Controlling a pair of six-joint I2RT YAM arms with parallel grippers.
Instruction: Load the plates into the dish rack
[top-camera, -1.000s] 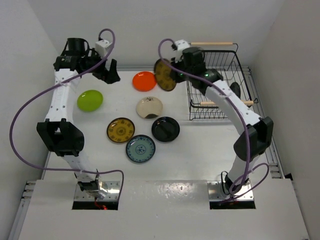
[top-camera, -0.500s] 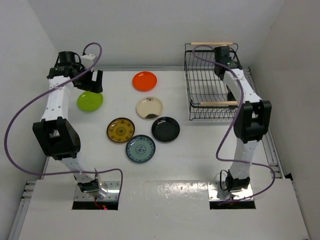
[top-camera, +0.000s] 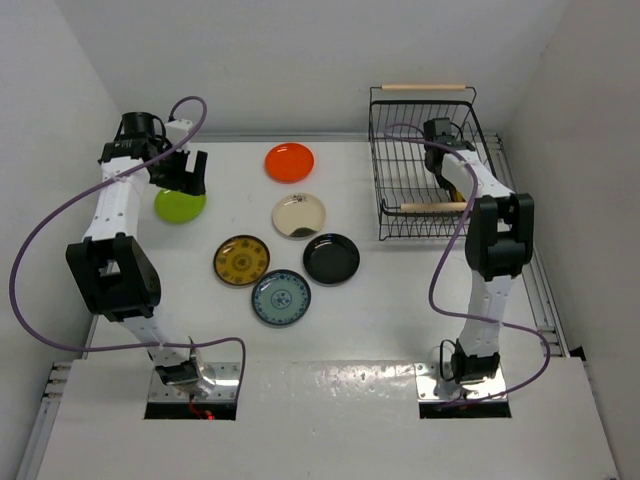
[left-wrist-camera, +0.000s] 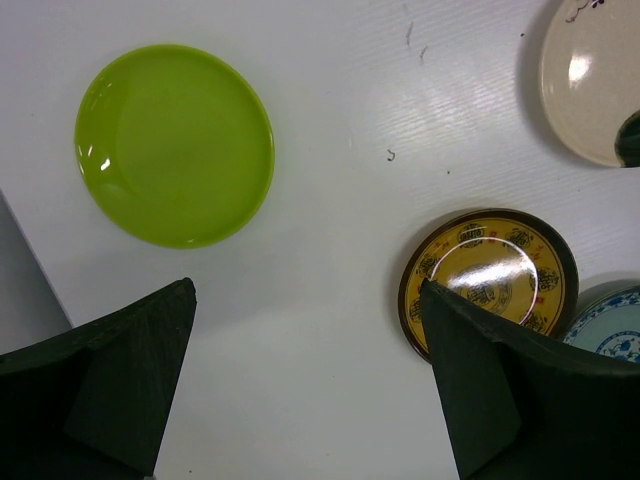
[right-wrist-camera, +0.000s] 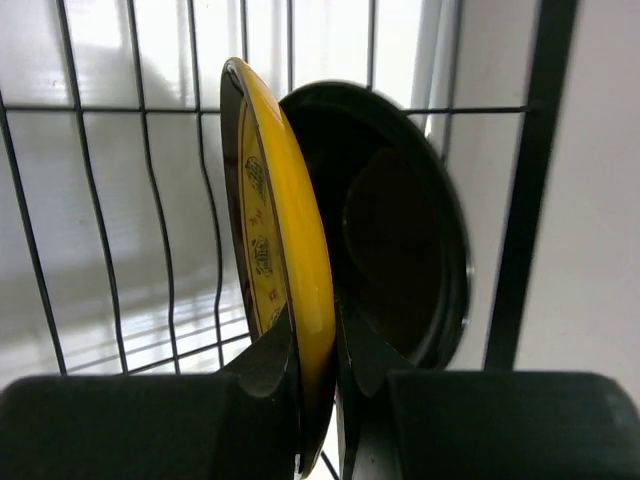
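right gripper (right-wrist-camera: 315, 340): fingers (right-wrist-camera: 270, 370) pinched shut on the lower rim of a yellow plate (right-wrist-camera: 275, 220), which stands on edge, nearly upright, inside the rack (right-wrist-camera: 530, 200). a black plate (right-wrist-camera: 400, 230) stands on edge just beside it, on its right in the wrist view; whether the two touch cannot be told. seen from above, this gripper (top-camera: 445, 135) sits low in the far right part of the rack (top-camera: 372, 150), between the two wooden handles (top-camera: 425, 87).

left gripper (left-wrist-camera: 310, 400): jaws spread wide, holding nothing, above bare table (left-wrist-camera: 350, 100). the green plate (left-wrist-camera: 175, 145) lies flat ahead of the left finger (left-wrist-camera: 130, 380). seen from above, the gripper (top-camera: 188, 172) hangs over the far edge of the green plate (top-camera: 178, 205), at the table's left side.

lying flat on the table (top-camera: 400, 290), left of the rack: orange-red plate (top-camera: 289, 162) farthest back; cream plate (top-camera: 298, 215) nearer; then a second yellow plate (top-camera: 241, 260) and a second black plate (top-camera: 331, 258) side by side; blue-grey plate (top-camera: 281, 298) nearest the arm bases, close to both.
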